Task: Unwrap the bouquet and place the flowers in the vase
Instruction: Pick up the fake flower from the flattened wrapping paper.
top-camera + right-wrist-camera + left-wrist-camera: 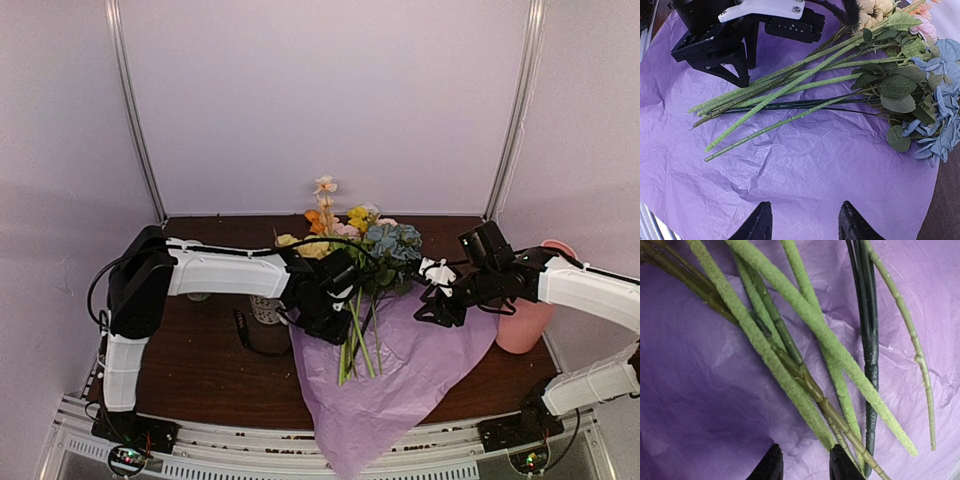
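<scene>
From above, the crinkled pink-lilac tissue paper (400,390) lies spread flat on the dark wooden table (200,370), so the unwrapping looks done. The long green-stemmed artificial flowers (385,245) rest on it, blooms toward 12 o'clock and stems toward 6. The tall matte pink vase (525,325) stands at 3 o'clock with no stems in it; filling it is what's left.

Left wrist view: the left gripper (805,465) hangs parted beside the stems (760,345), grasping nothing.

Right wrist view: the right gripper (805,222) is released over bare paper at 6 o'clock.
</scene>
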Controlling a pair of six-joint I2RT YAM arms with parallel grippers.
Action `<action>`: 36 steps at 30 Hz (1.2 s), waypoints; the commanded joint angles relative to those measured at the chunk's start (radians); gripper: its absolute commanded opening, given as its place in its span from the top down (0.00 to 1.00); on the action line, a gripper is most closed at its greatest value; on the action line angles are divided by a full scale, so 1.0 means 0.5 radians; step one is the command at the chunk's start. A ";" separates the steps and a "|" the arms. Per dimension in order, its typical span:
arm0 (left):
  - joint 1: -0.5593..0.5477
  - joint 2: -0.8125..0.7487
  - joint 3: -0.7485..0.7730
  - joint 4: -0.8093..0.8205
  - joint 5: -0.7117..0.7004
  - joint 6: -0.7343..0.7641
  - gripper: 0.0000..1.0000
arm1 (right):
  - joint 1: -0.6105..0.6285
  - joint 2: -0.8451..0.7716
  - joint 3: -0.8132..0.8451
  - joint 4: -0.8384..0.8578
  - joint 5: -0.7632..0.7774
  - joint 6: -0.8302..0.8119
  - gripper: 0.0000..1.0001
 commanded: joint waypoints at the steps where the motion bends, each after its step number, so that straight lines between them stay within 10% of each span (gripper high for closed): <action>1: -0.010 0.086 0.079 -0.010 0.051 -0.023 0.66 | -0.012 0.000 0.004 -0.029 -0.017 -0.030 0.53; 36: -0.028 0.045 0.076 0.034 0.032 -0.040 0.89 | -0.006 0.039 0.020 -0.072 -0.057 -0.071 0.53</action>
